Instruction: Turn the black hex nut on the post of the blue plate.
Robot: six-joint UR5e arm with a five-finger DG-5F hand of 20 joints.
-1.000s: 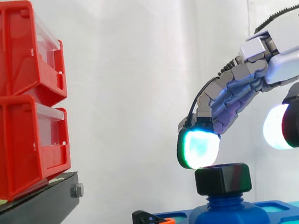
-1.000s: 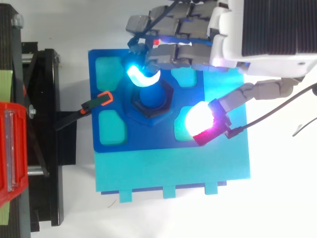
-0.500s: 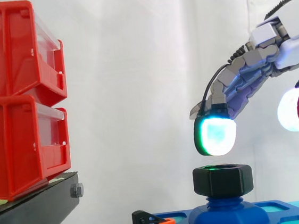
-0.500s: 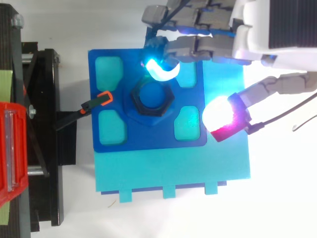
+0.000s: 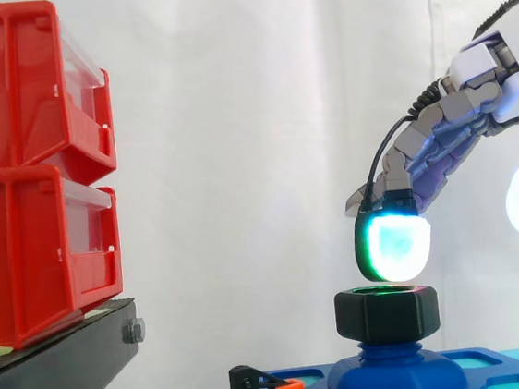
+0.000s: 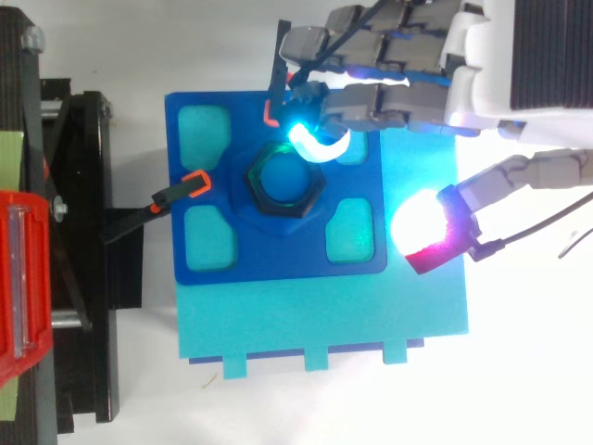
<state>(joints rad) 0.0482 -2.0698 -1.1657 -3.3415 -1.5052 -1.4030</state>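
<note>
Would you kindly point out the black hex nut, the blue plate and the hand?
black hex nut (image 5: 386,314), side view, its front face.
blue plate (image 6: 278,255), top view, bare strip between pockets.
hand (image 6: 389,107), top view, a grey finger.

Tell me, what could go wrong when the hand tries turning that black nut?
The hand hovers open above the black hex nut, its thumb far off to one side, so the pads might slip off its rim instead of gripping. A twist might also shift the blue plate, which a small clamp seems to hold.
</note>
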